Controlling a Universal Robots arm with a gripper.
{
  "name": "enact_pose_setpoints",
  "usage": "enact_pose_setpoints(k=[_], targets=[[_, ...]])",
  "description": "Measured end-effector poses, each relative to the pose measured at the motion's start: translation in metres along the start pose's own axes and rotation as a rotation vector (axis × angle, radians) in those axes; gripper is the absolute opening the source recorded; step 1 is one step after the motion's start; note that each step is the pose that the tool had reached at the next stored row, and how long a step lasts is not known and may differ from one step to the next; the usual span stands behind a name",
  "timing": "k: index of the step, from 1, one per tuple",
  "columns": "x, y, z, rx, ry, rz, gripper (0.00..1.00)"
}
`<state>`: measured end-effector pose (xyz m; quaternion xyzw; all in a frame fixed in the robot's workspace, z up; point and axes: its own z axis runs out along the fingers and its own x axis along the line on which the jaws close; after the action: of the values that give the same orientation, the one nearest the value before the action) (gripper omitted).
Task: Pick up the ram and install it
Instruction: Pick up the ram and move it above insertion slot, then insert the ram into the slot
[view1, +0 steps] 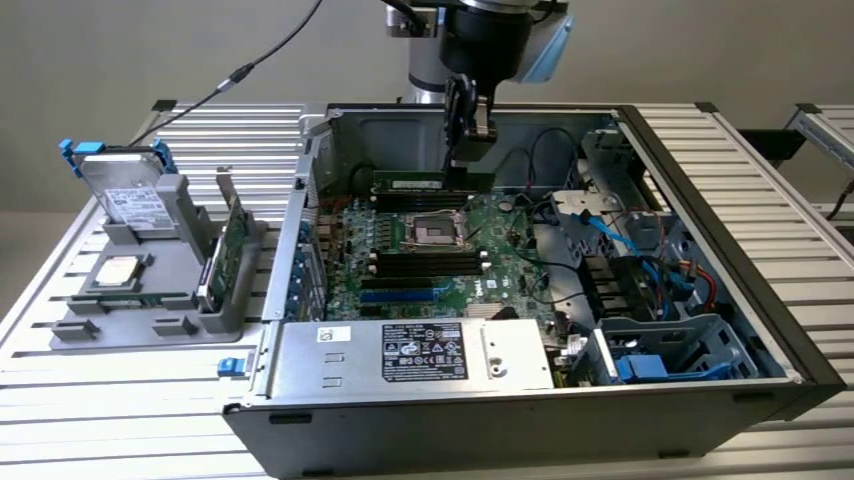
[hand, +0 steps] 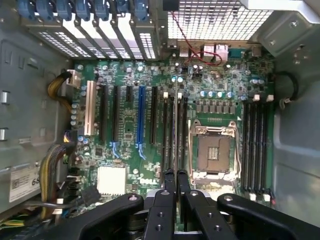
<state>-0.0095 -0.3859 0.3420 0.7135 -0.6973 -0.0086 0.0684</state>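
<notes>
Case (view1: 741, 250) is lying open on a slatted table (view1: 120, 400); motherboard (view1: 400, 285) is being faced from above. Ram (view1: 407, 182) is being carried level over the slots (hand: 165, 135) beside the socket (hand: 215, 150), pinched in the gripper (view1: 470, 160), which is closed narrow on it. Not yet seated.

Risk, as judged: the stick could be lowered off-line with a slot, so that its edge is jammed or the board is flexed. A thin pinch may let it tilt.

A grey tray (view1: 80, 335) is resting beside the case. A plain wall (view1: 134, 50) is showing behind.
</notes>
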Motion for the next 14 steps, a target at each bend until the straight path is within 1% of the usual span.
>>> enact_pose_setpoints(k=[1, 2, 3, 5, 7, 14], targets=[[0.0, -0.0001, 0.0006, 0.0005, 0.0065, 0.001, 0.13], [0.0, -0.0001, 0.0012, 0.0018, 0.0092, 0.002, 0.13], [0.0, -0.0002, 0.002, 0.0036, 0.0105, 0.003, 0.13], [-0.001, -0.0004, 0.0037, 0.0071, 0.0111, 0.005, 0.13], [-0.001, -0.0007, 0.0061, 0.0087, 0.0109, 0.008, 0.13], [-0.004, -0.0021, 0.0184, 0.0075, 0.009, 0.026, 0.13]])
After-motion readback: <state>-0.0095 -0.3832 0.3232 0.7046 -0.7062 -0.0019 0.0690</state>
